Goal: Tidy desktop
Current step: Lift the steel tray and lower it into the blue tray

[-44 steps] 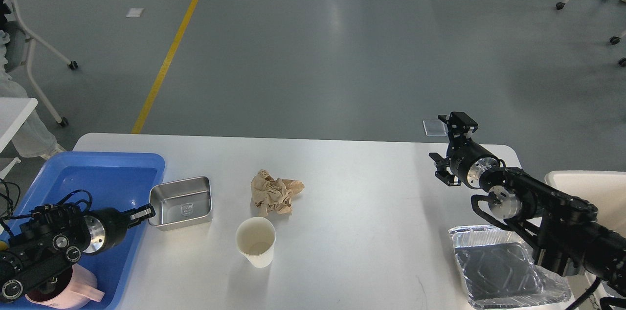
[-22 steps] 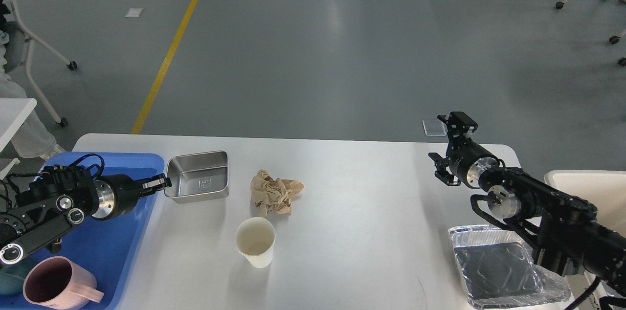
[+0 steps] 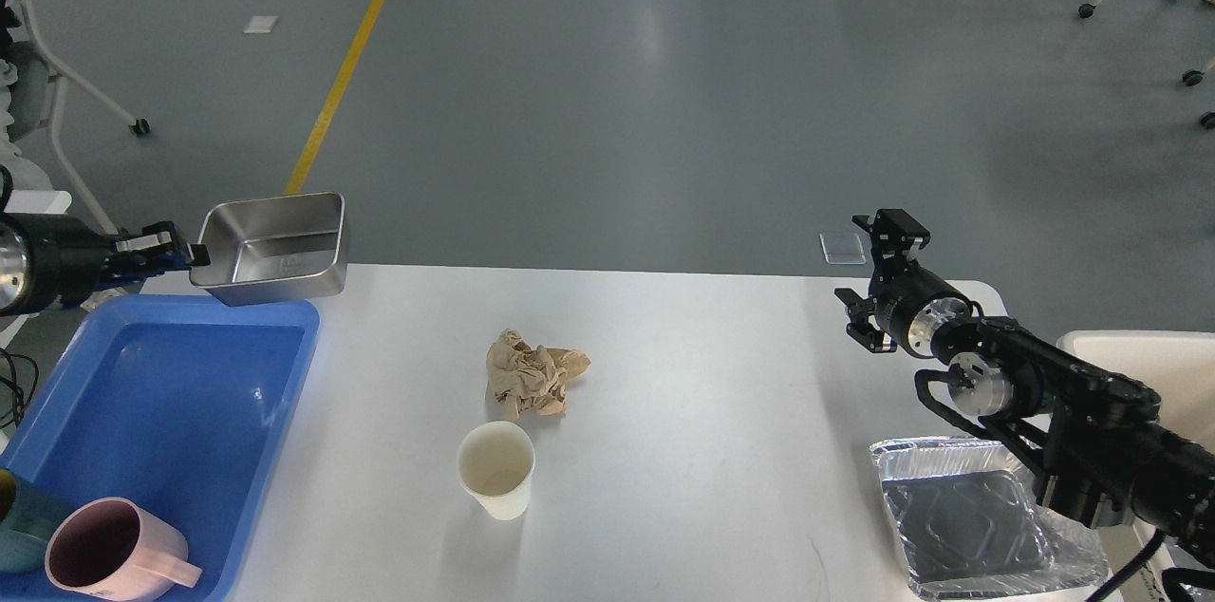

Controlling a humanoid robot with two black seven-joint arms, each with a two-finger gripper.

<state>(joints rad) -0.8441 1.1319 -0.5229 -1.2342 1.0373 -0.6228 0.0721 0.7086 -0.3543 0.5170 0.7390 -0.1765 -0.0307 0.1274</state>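
The white desktop [image 3: 683, 374] carries a crumpled brown paper [image 3: 532, 374] at its middle and a white paper cup [image 3: 496, 469] standing upright just in front of it. My left gripper [image 3: 185, 253] is shut on the left rim of a steel rectangular tin [image 3: 275, 249] and holds it in the air over the desktop's far left corner, above the blue tray [image 3: 142, 393]. My right gripper [image 3: 878, 284] hangs empty over the desktop's far right part; its fingers look spread.
A pink mug [image 3: 119, 550] and a teal item [image 3: 14, 526] sit in the blue tray's near corner. A foil tray [image 3: 978, 517] lies at the desktop's near right. A white bin [image 3: 1139, 360] stands at the right edge. A chair [image 3: 57, 80] stands far left.
My left gripper has lifted the steel tin off the desktop and carried it up and to the left, over the blue tray's far edge. The right arm has barely shifted.
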